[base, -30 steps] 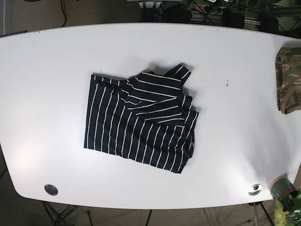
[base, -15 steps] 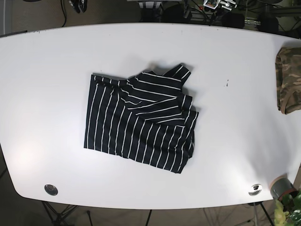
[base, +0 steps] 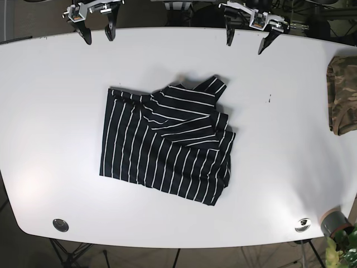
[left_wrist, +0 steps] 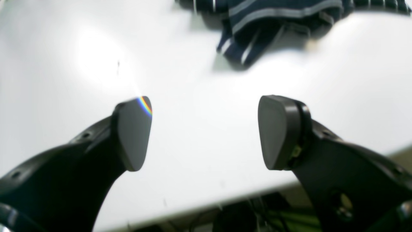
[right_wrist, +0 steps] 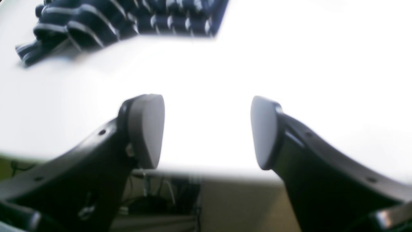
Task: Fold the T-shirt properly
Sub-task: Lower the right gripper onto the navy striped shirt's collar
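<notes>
Both arms have come into the base view at the far edge since the earlier frames; the shirt has not moved. The crumpled black white-striped T-shirt (base: 166, 144) lies mid white worktop (base: 56, 111), partly folded. Left hand (base: 246, 37) and right hand (base: 96, 32), fingers apart and empty, hover well apart from it.

No legible text, labels, brands, numbers or signs appear in any view. Both wrist views are blurred; the base view shows no readable markings.
</notes>
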`<action>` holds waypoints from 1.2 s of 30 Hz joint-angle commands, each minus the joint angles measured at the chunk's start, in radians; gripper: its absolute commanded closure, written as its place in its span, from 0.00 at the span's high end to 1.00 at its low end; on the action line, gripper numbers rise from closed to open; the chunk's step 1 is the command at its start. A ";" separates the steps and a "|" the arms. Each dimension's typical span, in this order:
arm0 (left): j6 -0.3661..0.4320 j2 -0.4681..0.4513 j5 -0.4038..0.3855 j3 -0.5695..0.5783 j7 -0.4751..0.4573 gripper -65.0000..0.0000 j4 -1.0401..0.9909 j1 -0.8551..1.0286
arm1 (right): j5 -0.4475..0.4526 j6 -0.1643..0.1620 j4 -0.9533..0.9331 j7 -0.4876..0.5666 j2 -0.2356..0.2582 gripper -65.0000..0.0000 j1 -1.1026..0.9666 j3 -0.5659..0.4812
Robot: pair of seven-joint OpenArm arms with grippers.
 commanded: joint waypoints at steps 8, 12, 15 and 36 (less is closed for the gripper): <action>0.002 0.000 -0.004 -0.013 -0.031 0.75 0.008 -0.078 | 0.005 0.006 0.189 -0.238 0.007 0.62 0.107 0.004; 0.002 0.000 -0.004 -0.011 -0.031 0.75 0.008 -0.108 | 0.007 0.012 0.247 -0.365 0.007 0.63 0.171 0.002; 0.002 0.000 -0.004 -0.011 -0.029 0.75 0.008 -0.136 | 0.005 0.012 0.279 -0.456 0.010 0.63 0.228 -0.032; 0.002 0.037 -0.006 -0.016 0.310 0.75 0.014 -0.395 | -0.002 0.005 0.261 -0.990 0.007 0.63 0.765 -0.368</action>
